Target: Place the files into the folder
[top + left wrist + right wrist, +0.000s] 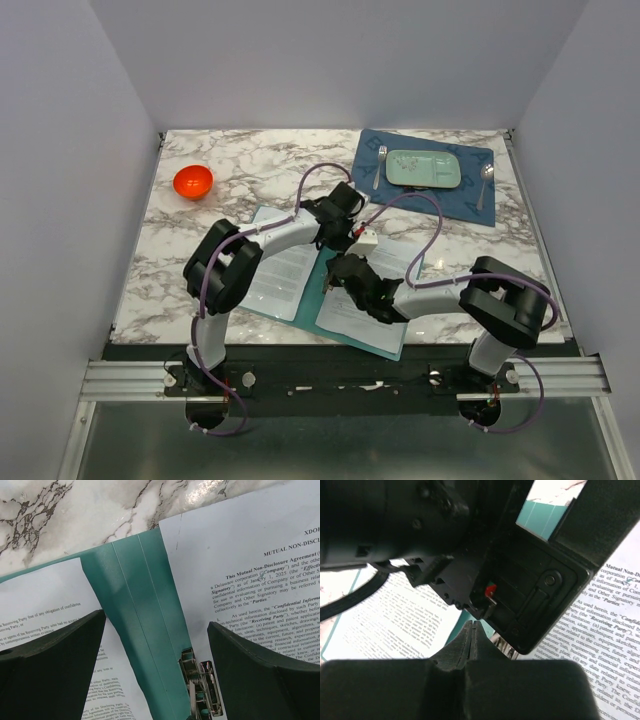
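Files (283,272) lie on both leaves of the open folder (135,595) on the table (200,230), one sheet left, one right. Your left gripper (156,622) hangs wide open and empty over the spine, near the clip (200,680). Your right gripper (472,632) is closed, seemingly on nothing. Clipping and closing probably remain.

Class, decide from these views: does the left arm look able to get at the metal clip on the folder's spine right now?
Probably yes. The left claw hangs open over the folder spine, the clip bare beneath it, though the shut right claw crowds close.
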Action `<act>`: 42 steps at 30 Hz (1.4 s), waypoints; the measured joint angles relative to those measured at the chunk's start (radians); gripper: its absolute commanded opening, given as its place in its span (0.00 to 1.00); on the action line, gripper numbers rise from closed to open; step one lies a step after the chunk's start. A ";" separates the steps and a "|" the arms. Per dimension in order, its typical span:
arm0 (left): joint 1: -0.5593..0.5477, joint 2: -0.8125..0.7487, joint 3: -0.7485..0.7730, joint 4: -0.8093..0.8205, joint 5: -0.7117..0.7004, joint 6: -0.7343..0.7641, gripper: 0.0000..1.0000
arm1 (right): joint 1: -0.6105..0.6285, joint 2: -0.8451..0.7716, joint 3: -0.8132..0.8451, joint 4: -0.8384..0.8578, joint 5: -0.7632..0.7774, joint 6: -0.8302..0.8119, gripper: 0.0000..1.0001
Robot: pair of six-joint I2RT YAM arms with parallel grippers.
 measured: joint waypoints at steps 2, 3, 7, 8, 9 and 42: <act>-0.002 0.004 0.000 0.001 -0.006 0.000 0.99 | 0.000 0.005 0.000 0.017 0.002 0.003 0.01; -0.004 0.007 0.000 0.003 -0.009 0.000 0.99 | 0.000 0.006 0.000 0.024 0.003 0.004 0.01; -0.016 0.027 0.000 0.008 -0.027 -0.004 0.99 | 0.002 0.009 -0.001 0.055 0.003 0.011 0.01; -0.019 0.036 0.000 0.009 -0.033 -0.008 0.99 | 0.002 0.011 -0.001 0.063 0.003 0.011 0.01; -0.021 0.039 0.000 0.012 -0.035 -0.011 0.99 | 0.003 0.012 -0.001 0.067 0.003 0.011 0.01; -0.036 0.035 -0.019 0.047 -0.072 -0.013 0.99 | 0.056 0.128 0.002 0.106 -0.028 0.092 0.01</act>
